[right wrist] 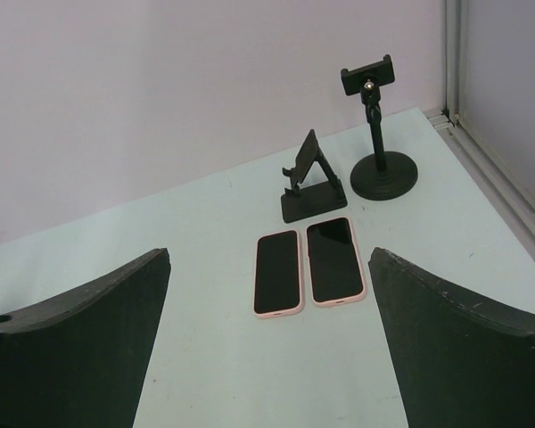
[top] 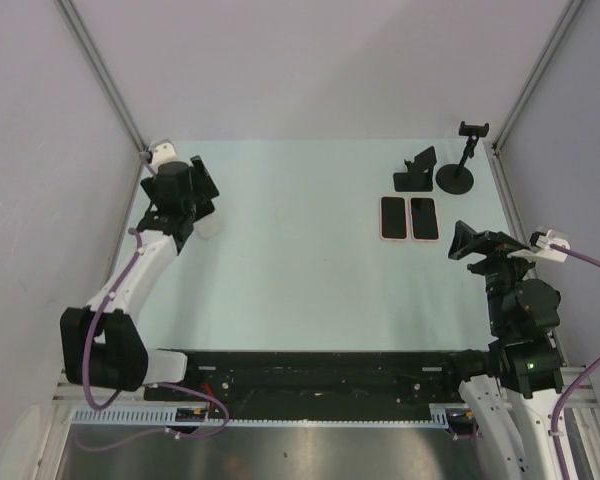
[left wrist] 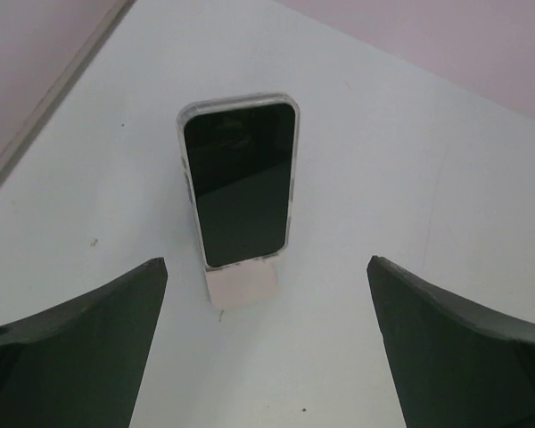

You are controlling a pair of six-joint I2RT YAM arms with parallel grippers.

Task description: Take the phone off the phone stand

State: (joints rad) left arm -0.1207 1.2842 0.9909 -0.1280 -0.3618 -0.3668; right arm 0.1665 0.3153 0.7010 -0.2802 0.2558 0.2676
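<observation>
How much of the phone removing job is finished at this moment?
Seemingly done: two pink-cased phones lie flat beside the empty black folding stand and black clamp stand. In hand: the open left pincer faces the clear-cased phone, without touching. Left: lifting it off its pale stand.

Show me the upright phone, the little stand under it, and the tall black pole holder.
Upright phone (left wrist: 239, 183): left wrist view, middle of its dark screen.
Pale stand (left wrist: 241, 287): left wrist view, front lip below the phone.
Tall black pole holder (right wrist: 388, 181): right wrist view, its round base.
</observation>
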